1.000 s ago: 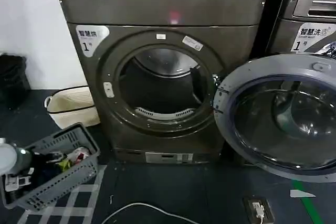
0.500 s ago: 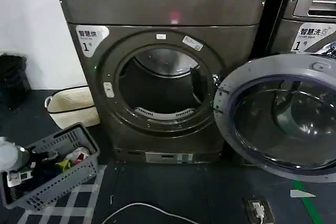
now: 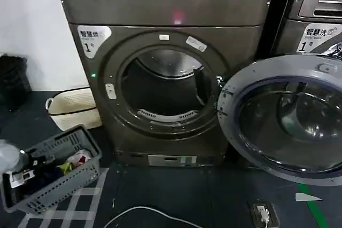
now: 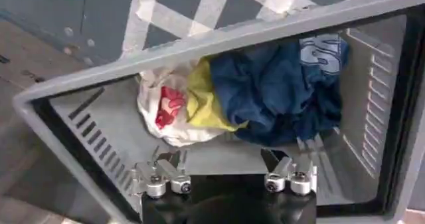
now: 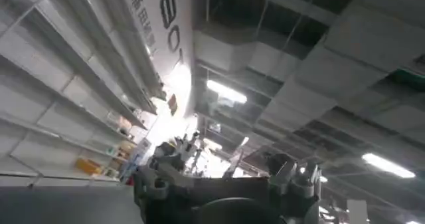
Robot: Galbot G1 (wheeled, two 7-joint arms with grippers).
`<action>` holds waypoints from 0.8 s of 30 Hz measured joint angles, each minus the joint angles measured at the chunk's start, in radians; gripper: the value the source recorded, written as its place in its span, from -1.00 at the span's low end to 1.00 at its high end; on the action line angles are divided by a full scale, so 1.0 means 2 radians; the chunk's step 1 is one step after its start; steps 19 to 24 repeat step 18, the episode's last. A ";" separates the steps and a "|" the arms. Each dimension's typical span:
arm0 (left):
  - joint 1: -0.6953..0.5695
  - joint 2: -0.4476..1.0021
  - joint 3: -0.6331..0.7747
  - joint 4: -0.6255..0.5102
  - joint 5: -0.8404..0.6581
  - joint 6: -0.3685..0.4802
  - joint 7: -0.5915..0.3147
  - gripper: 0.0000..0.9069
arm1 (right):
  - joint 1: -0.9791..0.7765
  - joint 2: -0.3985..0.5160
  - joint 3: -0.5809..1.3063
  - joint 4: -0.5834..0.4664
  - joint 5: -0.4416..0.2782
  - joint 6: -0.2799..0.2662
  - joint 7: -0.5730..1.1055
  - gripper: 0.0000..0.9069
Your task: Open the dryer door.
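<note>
The dryer door stands swung wide open to the right of its bronze-grey dryer, hinged at its left edge beside the drum opening. Its grey plastic inner face is turned toward me and a little upward, the dark tinted glass bowl in the middle, and it covers the lower front of the LG machine behind it. The door is round, so it has no long axis to speak of; it is nearly as wide as the dryer's front.

My left gripper hangs low on my left side over the grey slotted laundry basket, well apart from the door, with the whole dryer front between them. Its two fingers stand wide apart with nothing between them. Below them in the basket lie a crumpled dark blue garment, a yellow cloth and a white cloth with red print.

My right gripper points up at a ceiling with strip lights; its fingers are spread wide apart.

A cream woven basket sits on the dark floor left of the dryer, and a white cable curls in front.
</note>
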 joint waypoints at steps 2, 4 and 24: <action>-0.010 -0.004 0.008 0.010 0.000 0.000 0.001 1.00 | -0.001 0.000 0.002 -0.002 0.000 0.001 0.000 1.00; -0.019 -0.008 0.016 0.016 0.002 0.000 0.002 1.00 | -0.001 0.000 0.003 -0.004 0.000 0.002 0.000 1.00; -0.064 -0.017 0.057 0.042 0.000 0.000 0.003 1.00 | 0.000 0.001 0.003 -0.007 -0.007 0.003 -0.001 1.00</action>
